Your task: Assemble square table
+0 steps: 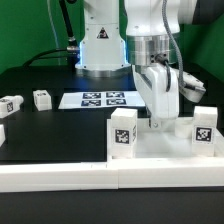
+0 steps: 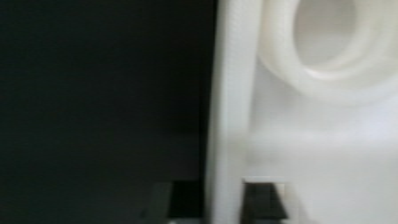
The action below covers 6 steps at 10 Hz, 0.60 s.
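Observation:
The square table's white top lies at the front on the exterior view's right. Two tagged white legs stand upright at its near corners. My gripper reaches straight down between them onto the top. In the wrist view the top's raised rim runs as a thin white wall between my two dark fingers, and my gripper is shut on it. A round corner socket shows beside the rim. Loose tagged legs lie on the black table at the exterior view's left.
The marker board lies flat behind the top, in front of the robot base. A long white bar-shaped wall runs along the table's front edge. Another white piece shows at the exterior view's left edge.

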Tool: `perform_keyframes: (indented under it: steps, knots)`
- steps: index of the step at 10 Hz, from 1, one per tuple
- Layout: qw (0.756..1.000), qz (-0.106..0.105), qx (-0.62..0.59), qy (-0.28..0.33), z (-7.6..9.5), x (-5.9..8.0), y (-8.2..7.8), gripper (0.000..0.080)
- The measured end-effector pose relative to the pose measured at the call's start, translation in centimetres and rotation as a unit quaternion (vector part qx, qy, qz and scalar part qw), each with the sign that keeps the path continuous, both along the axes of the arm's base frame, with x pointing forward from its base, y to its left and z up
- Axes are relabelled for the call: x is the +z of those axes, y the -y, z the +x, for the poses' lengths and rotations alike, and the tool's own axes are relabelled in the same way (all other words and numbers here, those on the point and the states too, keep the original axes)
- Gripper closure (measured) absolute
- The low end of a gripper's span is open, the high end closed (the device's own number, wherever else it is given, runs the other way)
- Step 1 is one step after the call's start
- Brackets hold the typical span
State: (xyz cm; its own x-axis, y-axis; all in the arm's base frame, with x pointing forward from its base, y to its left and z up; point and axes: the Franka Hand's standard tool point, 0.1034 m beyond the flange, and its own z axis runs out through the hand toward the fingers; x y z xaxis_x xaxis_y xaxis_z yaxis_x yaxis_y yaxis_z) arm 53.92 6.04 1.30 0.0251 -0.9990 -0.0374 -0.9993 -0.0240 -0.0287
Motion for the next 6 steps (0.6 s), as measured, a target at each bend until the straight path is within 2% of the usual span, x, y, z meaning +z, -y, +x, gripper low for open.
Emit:
perform_keyframes:
  steps: [6]
  knots:
    - [1.000,0.002,-0.005,0.000,-0.01,0.00,0.01,0.0736]
